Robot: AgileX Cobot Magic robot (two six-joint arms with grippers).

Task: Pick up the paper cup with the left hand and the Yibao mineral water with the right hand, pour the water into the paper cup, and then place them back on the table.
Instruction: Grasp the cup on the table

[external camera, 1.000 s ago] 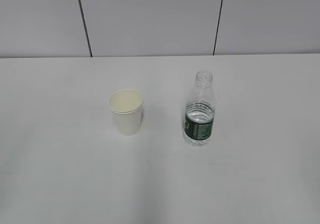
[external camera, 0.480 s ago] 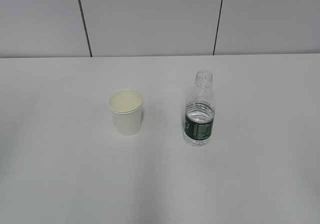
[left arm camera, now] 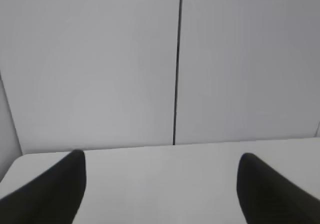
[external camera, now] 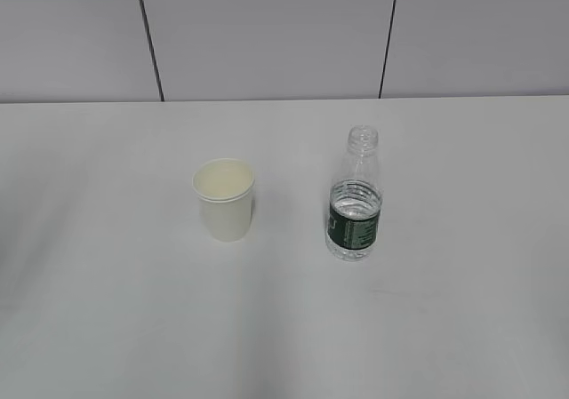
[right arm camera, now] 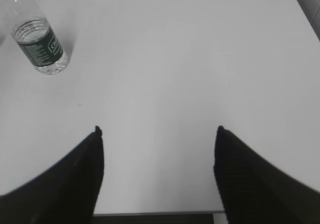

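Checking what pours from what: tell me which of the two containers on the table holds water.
The Yibao mineral water, the clear green-labelled bottle right of the paper cup; the cup's cream inside looks empty.

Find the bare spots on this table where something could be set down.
The table is bare left of the cup, right of the bottle, and all along the front. The gap between cup and bottle is the narrowest spot.

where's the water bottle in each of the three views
Exterior view: the Yibao mineral water stands upright right of centre, to the right of the paper cup.
Left wrist view: not in it; only wall and the table edge show.
Right wrist view: top left corner, far from the right end effector.
Shared landmark: the white table.
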